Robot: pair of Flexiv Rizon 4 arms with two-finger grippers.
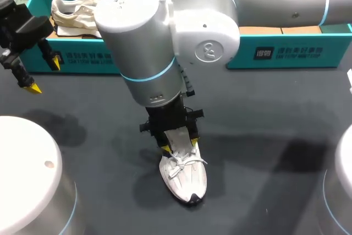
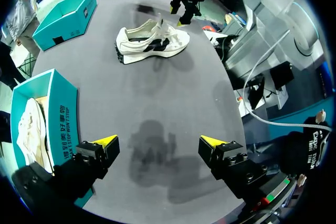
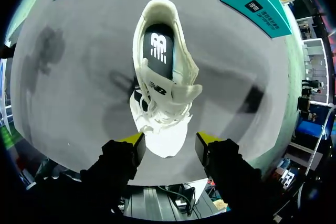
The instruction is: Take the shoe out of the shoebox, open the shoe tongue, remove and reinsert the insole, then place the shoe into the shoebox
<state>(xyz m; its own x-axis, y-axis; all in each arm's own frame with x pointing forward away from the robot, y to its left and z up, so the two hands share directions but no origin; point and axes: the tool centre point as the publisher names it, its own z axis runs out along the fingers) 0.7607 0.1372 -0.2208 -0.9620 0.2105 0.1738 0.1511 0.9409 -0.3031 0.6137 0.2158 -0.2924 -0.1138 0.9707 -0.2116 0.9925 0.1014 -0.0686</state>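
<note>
A white shoe (image 1: 186, 177) stands upright on the dark table (image 1: 264, 114), toe toward the near edge. Its black insole (image 3: 158, 45) shows inside the opening. My right gripper (image 1: 179, 145) hangs just over the laces and tongue (image 3: 167, 92), open, with its yellow tips either side of the shoe's front (image 3: 164, 141); I see no grip. The left wrist view shows that gripper (image 2: 180, 15) above the shoe (image 2: 152, 43). My left gripper (image 1: 45, 76) hovers open and empty at the far left, beside the teal shoebox (image 1: 82, 56).
The shoebox (image 2: 64, 114) holds a second, beige shoe (image 1: 74, 15). Another teal box (image 1: 286, 50) stands at the back right. White round robot bases (image 1: 27, 163) fill the near corners. My right arm's large elbow (image 1: 165, 31) hangs over the table's middle.
</note>
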